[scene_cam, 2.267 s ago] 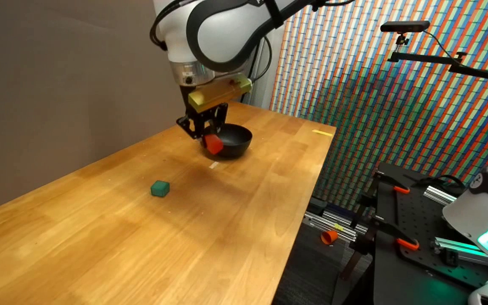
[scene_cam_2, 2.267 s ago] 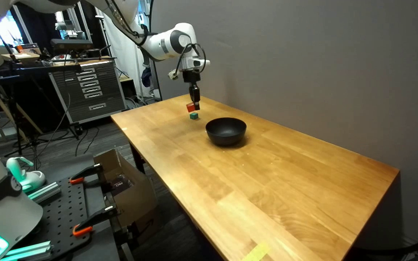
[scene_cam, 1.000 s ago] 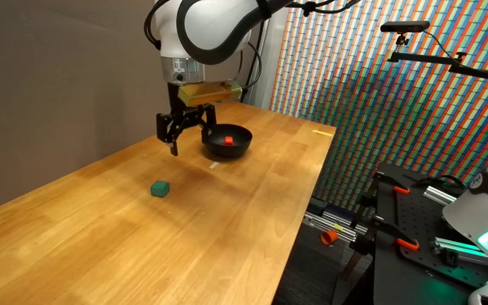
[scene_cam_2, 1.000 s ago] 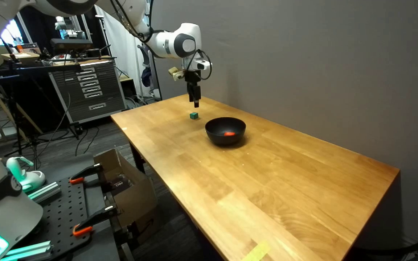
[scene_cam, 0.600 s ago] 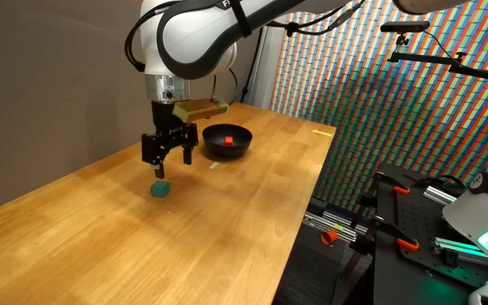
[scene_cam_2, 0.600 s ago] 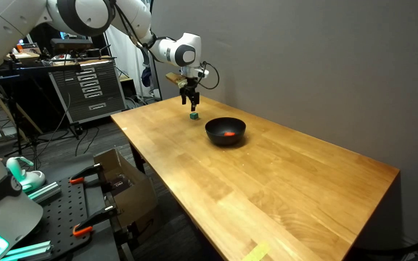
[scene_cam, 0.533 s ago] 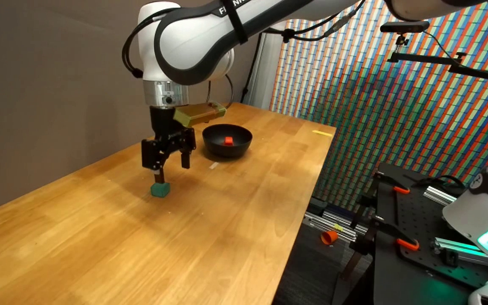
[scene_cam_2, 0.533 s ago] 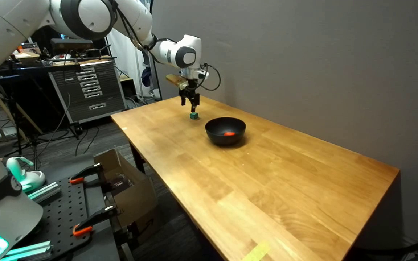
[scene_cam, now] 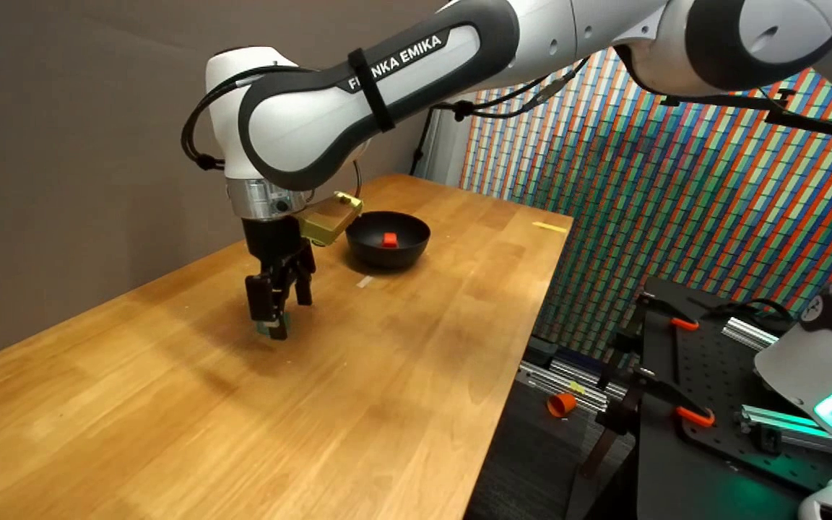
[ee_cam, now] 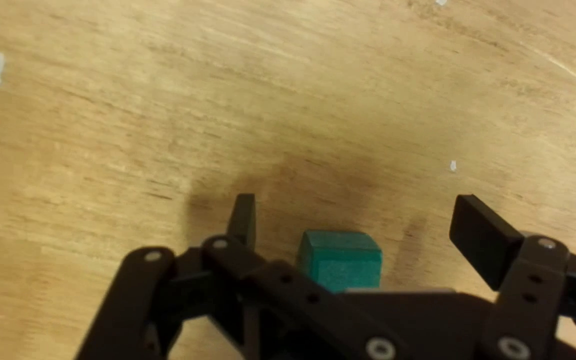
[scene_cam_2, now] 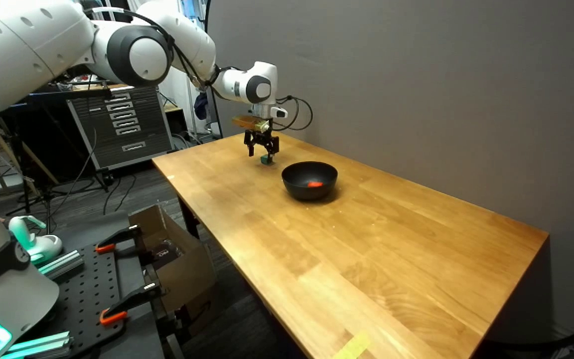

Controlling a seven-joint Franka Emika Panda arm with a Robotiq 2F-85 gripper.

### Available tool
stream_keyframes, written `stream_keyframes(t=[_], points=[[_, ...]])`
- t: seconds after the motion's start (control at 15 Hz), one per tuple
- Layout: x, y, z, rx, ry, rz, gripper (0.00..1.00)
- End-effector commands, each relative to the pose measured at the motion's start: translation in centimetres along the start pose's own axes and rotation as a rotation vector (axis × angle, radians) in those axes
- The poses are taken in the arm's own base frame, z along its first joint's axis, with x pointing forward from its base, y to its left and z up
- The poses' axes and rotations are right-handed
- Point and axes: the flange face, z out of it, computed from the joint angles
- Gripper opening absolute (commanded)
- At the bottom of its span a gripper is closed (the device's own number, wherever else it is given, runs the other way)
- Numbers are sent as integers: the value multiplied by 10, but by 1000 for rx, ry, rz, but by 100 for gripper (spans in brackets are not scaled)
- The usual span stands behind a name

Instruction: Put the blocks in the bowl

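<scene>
The green block (ee_cam: 345, 262) rests on the wooden table and shows between the fingers in the wrist view, nearer the left one, its lower part hidden by the gripper body. My gripper (ee_cam: 357, 222) is open around it, with gaps on both sides. In an exterior view a fingertip of the gripper (scene_cam: 292, 316) covers most of the green block (scene_cam: 263, 329). The red block (scene_cam: 389, 240) lies inside the black bowl (scene_cam: 401, 258), a short way from the gripper. Both exterior views show the bowl (scene_cam_2: 307, 193) upright with the red block (scene_cam_2: 315, 184) in it.
A grey wall (scene_cam_2: 416, 99) runs along the table's long side, close to the arm. Yellow tape (scene_cam_2: 354, 346) marks one table end. A cardboard box (scene_cam_2: 182, 269) stands beside the table, and an orange cup (scene_cam: 561, 404) lies on the floor.
The red block, earlier gripped, was dropped into the bowl as the gripper opened. Since then my gripper has moved away from the bowl, turned, and come down around the green block.
</scene>
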Motion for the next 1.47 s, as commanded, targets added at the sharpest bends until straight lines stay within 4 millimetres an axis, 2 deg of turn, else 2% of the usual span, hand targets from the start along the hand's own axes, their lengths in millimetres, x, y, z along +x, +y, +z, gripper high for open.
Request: stream_keyframes(t=[0.0,0.13,0.2,0.27,0.53,0.67,0.8,0.93,1.13,1.27,1.4], points=[[17,-10,-2,-71,23,-104,100],[20,-15,0,-91,35,-131,100],[22,-16,1,-104,44,-139,75],[23,-16,1,-120,50,-149,74],[27,-12,3,-221,61,-159,42],[27,-1,-9,-270,64,-135,27],[25,20,-27,-336,65,-99,13],[21,51,-46,-401,59,-21,13],[2,100,-73,-456,-1,136,13],[-13,129,-86,-443,-57,240,13],[-27,150,-98,-397,-96,321,13]])
